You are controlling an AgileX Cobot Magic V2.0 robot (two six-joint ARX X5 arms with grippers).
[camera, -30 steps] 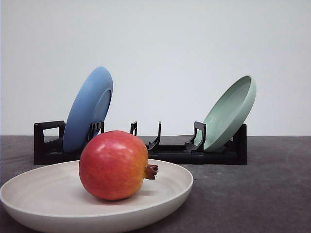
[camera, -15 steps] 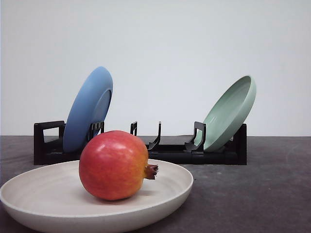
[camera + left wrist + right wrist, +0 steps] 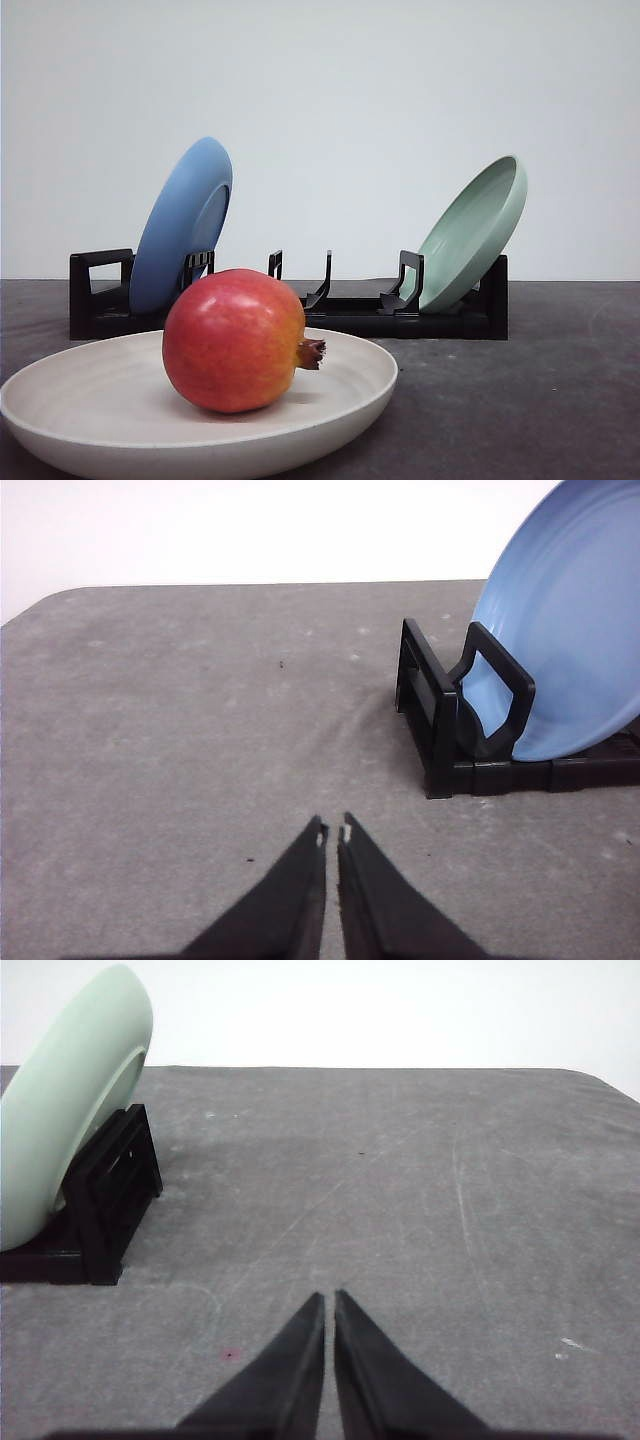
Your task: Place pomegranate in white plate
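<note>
You have both hands pinched almost closed and empty, the left hand point(image 3: 332, 833) over bare table point(image 3: 200, 710) by the rack point(image 3: 440, 730), the right hand point(image 3: 329, 1300) likewise, while the pomegranate point(image 3: 235, 340) lies in the plate point(image 3: 90, 395) at the table's near edge.

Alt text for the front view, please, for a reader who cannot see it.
A pomegranate rests in a white plate at the near left of a dark table, its brown stub pointing right. Behind, a black rack holds a tilted blue plate and a tilted pale green plate.
</note>
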